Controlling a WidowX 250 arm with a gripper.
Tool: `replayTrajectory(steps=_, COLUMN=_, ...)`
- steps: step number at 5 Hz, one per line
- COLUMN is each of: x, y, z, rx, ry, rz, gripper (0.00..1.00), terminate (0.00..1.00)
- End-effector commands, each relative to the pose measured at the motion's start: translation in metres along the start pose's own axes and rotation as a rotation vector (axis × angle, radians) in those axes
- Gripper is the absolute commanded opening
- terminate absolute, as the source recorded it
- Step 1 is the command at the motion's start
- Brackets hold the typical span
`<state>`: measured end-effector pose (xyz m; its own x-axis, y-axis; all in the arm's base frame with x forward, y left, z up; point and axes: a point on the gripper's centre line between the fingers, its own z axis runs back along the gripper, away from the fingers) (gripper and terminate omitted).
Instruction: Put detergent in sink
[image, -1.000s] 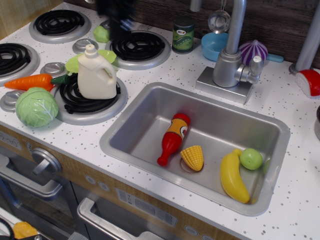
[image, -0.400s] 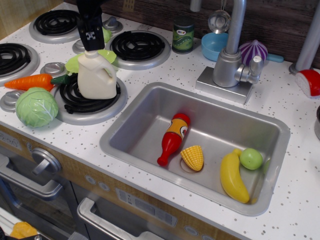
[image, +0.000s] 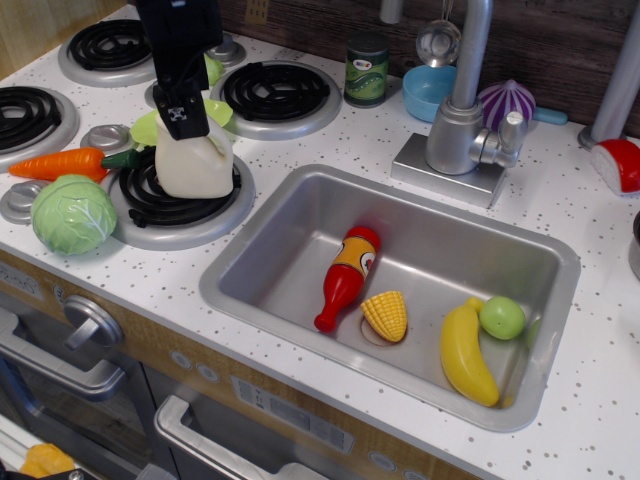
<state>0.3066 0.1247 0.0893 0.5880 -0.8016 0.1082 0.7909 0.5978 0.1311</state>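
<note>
The gripper (image: 186, 118) hides the detergent (image: 197, 165) cap, so whether its grip is closed cannot be told.

Black gripper (image: 186, 118) sits low over top of detergent (image: 196, 160), covering its cap; can't tell if the fingers are closed on it. Jug stands upright on front burner (image: 180, 205), w/ cabbage (image: 73, 213) and carrot (image: 58, 163) to its left. Sink (image: 250, 255) holds ketchup bottle (image: 346, 276), corn (image: 386, 315), banana (image: 464, 358), green fruit (image: 502, 317). Faucet (image: 462, 110) behind the sink.
</note>
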Motion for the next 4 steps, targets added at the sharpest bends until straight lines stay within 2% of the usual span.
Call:
replayTrajectory(steps=1, x=-0.009, y=0.010, z=-0.007, rx=-0.018, ry=-0.043, rz=-0.044, gripper=1.00, terminate=0.00)
replayTrajectory(steps=2, x=-0.010, y=0.009, z=-0.011, rx=-0.018, ry=-0.059, rz=-0.018, gripper=0.00, terminate=0.00)
replayTrajectory(steps=3, x=-0.004, y=0.001, z=-0.003, rx=0.024, ry=-0.062, rz=0.037, gripper=0.00, terminate=0.00)
replayTrajectory(steps=4, x=0.018, y=-0.022, z=0.014, rx=0.058, ry=-0.056, rz=0.152, gripper=0.00, terminate=0.00)
